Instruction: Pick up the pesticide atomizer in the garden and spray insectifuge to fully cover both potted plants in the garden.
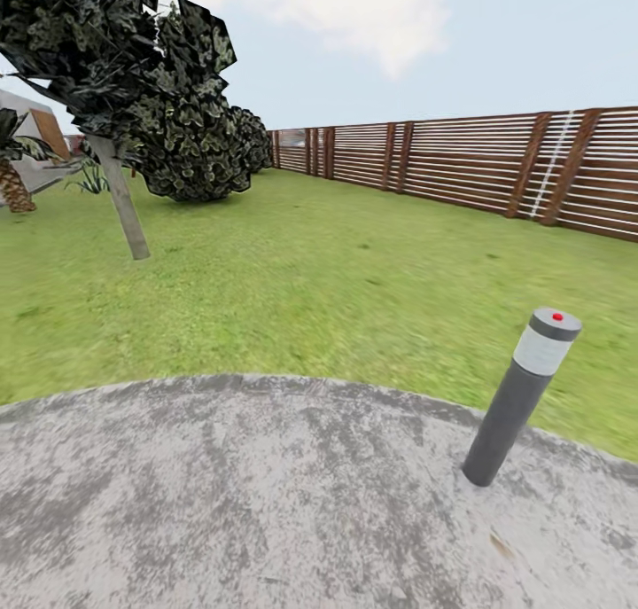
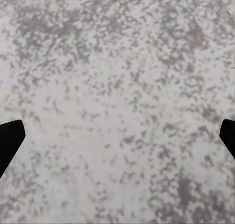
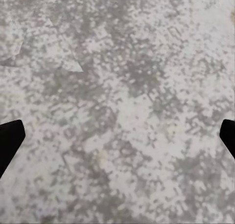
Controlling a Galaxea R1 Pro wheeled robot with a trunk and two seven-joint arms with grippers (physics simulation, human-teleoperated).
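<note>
You're standing on the round grey patio (image 1: 266, 503), head aimed across the lawn (image 1: 337, 272) at the slatted fence (image 1: 496, 170). No atomizer or potted plants to point at here; that grey lamp post (image 1: 523, 396) with the red dot isn't your bottle. A leaning tree (image 1: 124, 77) and a dark shrub (image 1: 199, 152) stand off to your left. Left gripper (image 2: 117, 136) and right gripper (image 3: 117, 136) both hang over bare patio stone, fingers spread wide at the wrist views' edges, holding nothing. Where the bottle lies relative to either claw: can't tell. My guess: it'll be small, light, rigid, likely slick; pinch the body mid-height, below the red top.
</note>
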